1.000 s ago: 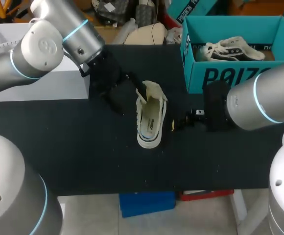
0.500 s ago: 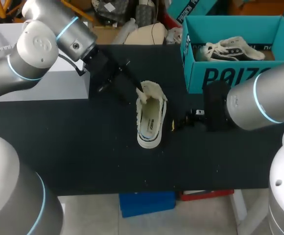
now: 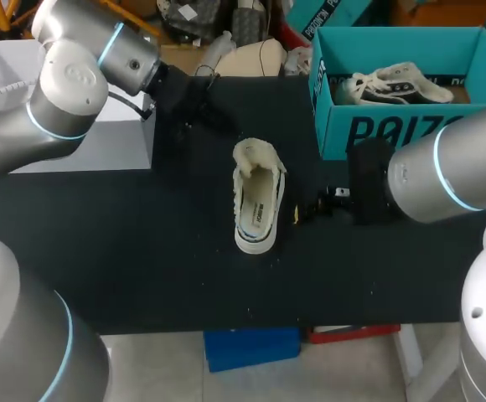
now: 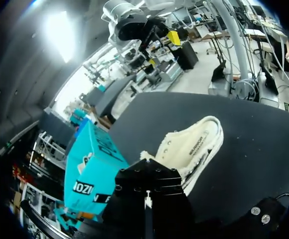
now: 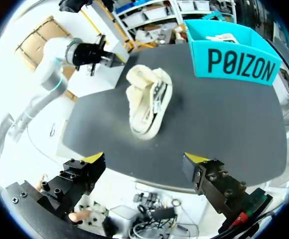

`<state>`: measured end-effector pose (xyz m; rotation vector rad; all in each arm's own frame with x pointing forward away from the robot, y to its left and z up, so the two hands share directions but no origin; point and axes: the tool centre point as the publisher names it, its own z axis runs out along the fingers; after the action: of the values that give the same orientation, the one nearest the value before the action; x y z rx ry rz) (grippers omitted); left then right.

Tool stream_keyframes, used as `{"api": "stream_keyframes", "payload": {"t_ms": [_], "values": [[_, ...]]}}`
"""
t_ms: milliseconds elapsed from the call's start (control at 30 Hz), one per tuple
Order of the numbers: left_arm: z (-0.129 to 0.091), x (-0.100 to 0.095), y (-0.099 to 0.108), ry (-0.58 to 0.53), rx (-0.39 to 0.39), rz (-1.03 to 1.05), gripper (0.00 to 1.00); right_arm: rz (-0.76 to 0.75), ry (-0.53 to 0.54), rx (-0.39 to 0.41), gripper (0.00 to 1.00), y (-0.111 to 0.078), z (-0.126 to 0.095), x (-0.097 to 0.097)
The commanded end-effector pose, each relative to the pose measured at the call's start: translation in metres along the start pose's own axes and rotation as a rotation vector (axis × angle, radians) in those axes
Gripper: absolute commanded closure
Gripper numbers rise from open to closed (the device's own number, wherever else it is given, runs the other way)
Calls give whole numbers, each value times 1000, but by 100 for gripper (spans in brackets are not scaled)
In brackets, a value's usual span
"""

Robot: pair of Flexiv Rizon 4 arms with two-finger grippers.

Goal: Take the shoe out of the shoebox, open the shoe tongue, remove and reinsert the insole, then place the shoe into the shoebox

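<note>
Silver L arm (image 3: 67,92) beyond shoe (image 3: 257,201); R tool (image 5: 144,159) agape.

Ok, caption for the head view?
Cream shoe lies on the black table beside the teal shoebox, which holds another shoe.

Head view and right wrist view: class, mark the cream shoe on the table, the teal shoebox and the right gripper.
cream shoe (image 3: 259,204), head view, on its open inside.
teal shoebox (image 3: 394,122), head view, on its front wall.
right gripper (image 5: 144,158), right wrist view, midway between its yellow tips.
</note>
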<state>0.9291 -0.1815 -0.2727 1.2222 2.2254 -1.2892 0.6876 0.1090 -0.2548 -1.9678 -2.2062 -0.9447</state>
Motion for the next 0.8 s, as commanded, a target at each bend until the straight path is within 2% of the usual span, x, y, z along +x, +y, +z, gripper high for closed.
{"api": "stream_keyframes", "payload": {"t_ms": [33, 233, 433, 600, 800], "values": [[13, -30, 23, 89, 24, -10, 100, 0, -3, 0, 0, 0, 0, 1], [31, -42, 38, 158, 73, -6, 100, 0, -3, 0, 0, 0, 0, 1], [52, -30, 48, 255, 83, -7, 100, 0, -3, 0, 0, 0, 0, 1], [69, -15, 38, 311, 128, 4, 100, 0, -3, 0, 0, 0, 0, 1], [75, 2, 21, 351, 168, 56, 100, 0, -3, 0, 0, 0, 0, 1]]}}
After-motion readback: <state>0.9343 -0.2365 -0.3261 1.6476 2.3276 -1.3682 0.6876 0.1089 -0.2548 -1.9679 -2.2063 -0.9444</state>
